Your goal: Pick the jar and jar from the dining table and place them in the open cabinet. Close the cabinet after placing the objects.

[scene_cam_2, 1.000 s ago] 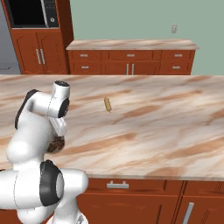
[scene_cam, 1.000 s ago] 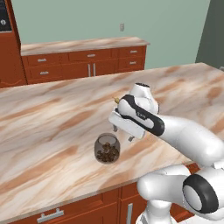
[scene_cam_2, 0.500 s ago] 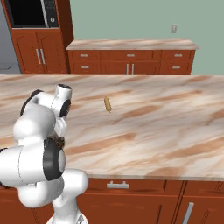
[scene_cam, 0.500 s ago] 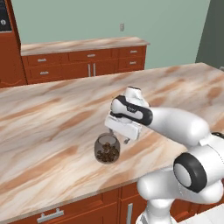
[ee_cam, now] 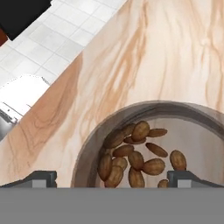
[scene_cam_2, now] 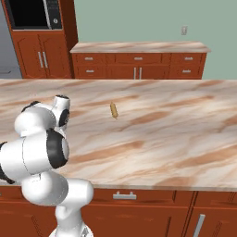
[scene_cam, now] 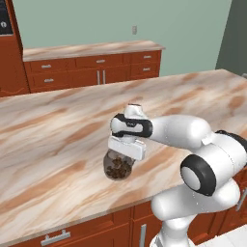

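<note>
surface (scene_cam: 58, 140): big beige-pink marble-pattern top with brown streaks, over red-brown drawer fronts with silver handles along the near edge. On it: rounded glass jar (scene_cam: 118, 167) holding brown nut-like pieces, standing upright near the front edge; in the hand view the jar (ee_cam: 144, 157) is seen from above, mouth open, nuts heaped at the bottom. Small tan stick-like item (scene_cam_2: 113, 110) lies flat further back toward mid-surface, well apart from the jar. White tiled floor past the surface's edge in the hand view
</note>
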